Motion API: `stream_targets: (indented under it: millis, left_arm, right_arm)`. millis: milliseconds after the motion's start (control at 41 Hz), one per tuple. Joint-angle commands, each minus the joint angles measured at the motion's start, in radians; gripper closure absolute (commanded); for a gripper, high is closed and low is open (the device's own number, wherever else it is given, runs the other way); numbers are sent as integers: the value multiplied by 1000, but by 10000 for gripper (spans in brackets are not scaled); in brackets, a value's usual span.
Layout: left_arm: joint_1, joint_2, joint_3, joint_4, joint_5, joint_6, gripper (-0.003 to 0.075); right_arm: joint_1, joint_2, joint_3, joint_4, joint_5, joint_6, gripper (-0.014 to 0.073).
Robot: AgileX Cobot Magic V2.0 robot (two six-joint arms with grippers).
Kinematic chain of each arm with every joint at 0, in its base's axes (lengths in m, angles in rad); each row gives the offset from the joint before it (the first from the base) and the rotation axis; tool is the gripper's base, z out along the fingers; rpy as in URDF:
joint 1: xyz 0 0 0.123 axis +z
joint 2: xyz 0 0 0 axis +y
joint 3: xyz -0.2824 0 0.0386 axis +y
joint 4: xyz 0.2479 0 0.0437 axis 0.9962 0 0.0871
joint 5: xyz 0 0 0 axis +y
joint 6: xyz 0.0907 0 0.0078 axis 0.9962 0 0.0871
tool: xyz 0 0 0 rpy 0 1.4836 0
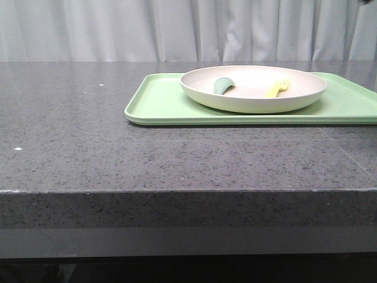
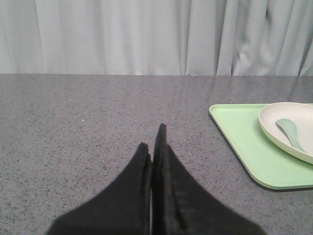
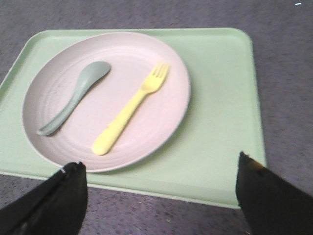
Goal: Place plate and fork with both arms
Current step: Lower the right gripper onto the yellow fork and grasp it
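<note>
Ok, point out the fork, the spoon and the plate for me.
fork (image 3: 128, 110), right wrist view, middle of its yellow handle.
spoon (image 3: 73, 98), right wrist view, on its grey-green handle.
plate (image 1: 253, 104), front view, near outer wall below the rim.

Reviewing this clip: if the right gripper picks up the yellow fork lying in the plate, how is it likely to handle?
The fork looks like thin plastic, so probably light and stiff. It lies flat on the plate, leaving little edge for the fingers, and may slide on that smooth surface if nudged. Its flat shape makes rolling unlikely. The spoon lies apart from it, likely undisturbed.
</note>
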Motion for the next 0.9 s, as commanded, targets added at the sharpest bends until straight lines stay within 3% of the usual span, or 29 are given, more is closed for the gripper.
stream_targets:
  millis: [0,440,879]
  left_arm:
    - [1,8,-28,1,-75,-10,738]
    - [1,8,-28,1,-75,-10,738]
    - [1,8,-28,1,-75,-10,738]
  right_arm:
    - [59,119,-134,14,-14,12,-41]
    - [74,610,-581,14,252,178,-41]
    - [74,738,-678,29,289,188,-41]
